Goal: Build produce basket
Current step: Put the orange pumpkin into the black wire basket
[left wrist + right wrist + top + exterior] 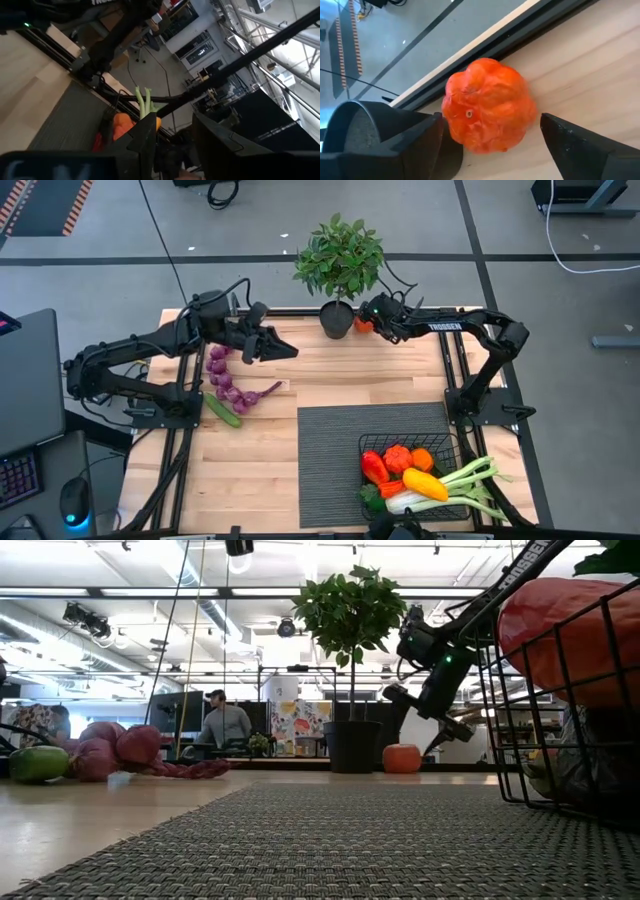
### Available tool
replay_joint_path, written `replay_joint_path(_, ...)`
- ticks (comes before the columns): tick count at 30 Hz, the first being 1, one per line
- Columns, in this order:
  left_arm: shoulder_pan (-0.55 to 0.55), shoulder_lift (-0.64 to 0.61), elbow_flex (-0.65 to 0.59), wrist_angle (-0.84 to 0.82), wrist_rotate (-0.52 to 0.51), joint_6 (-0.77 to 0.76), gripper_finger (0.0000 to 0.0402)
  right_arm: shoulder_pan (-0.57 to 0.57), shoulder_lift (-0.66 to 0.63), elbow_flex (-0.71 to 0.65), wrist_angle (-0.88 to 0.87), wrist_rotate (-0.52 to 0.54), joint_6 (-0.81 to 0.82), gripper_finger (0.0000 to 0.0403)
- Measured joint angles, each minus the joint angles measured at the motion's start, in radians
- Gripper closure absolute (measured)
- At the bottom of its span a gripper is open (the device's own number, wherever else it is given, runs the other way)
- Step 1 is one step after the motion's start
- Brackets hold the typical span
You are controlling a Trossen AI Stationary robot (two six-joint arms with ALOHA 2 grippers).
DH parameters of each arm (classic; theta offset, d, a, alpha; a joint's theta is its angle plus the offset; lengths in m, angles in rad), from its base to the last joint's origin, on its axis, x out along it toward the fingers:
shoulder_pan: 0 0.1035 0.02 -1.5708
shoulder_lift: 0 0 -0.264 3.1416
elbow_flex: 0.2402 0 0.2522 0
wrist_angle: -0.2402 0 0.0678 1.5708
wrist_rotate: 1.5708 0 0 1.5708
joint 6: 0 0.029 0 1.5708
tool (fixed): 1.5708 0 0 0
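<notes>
**A:** Basket: where?

**B:** Over at the right front corner of the desk, resting on the corner of the dark ribbed mat. Already loaded: red pepper, yellow pepper, leek poking its green ends out over the rim.

**A:** And loose produce?

**B:** Two lots. On the left side, well away from the basket: red onions, a green cucumber just beside them. At the far edge, close to the potted plant: a lumpy orange pumpkin-like piece, lying on the wood.

**A:** Right hand?

**B:** Down at that orange piece, fingers spread wide to either side of it. Close against it on one side, a clear gap on the other. Not clamped.

**A:** Left hand?

**B:** Up over the far left part of the desk, near the onions but off them. Fingers narrowly apart, nothing between.
</notes>
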Motion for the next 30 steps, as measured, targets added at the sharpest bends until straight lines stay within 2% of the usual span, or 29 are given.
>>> replay_joint_path(13,-0.035,0.0,0.0,-0.014,0.001,0.026,0.0269,0.051,0.004,0.0,-0.034,0.028,0.03,0.0055)
replay_joint_path(18,-0.035,0.0,0.0,-0.015,0.001,0.025,0.0269,0.054,0.004,0.0,-0.056,0.144,0.101,0.0055)
replay_joint_path(21,-0.035,0.0,0.0,-0.015,0.001,0.025,0.0269,0.054,0.005,0.0,-0.046,0.166,0.142,0.0055)
replay_joint_path(25,-0.035,0.0,0.0,-0.015,0.001,0.025,0.0269,0.069,0.029,0.0,-0.002,0.16,0.175,0.0055)
replay_joint_path(30,-0.035,0.0,0.0,-0.02,0.001,0.021,0.0269,0.093,0.078,0.0,0.097,0.22,0.216,0.0055)
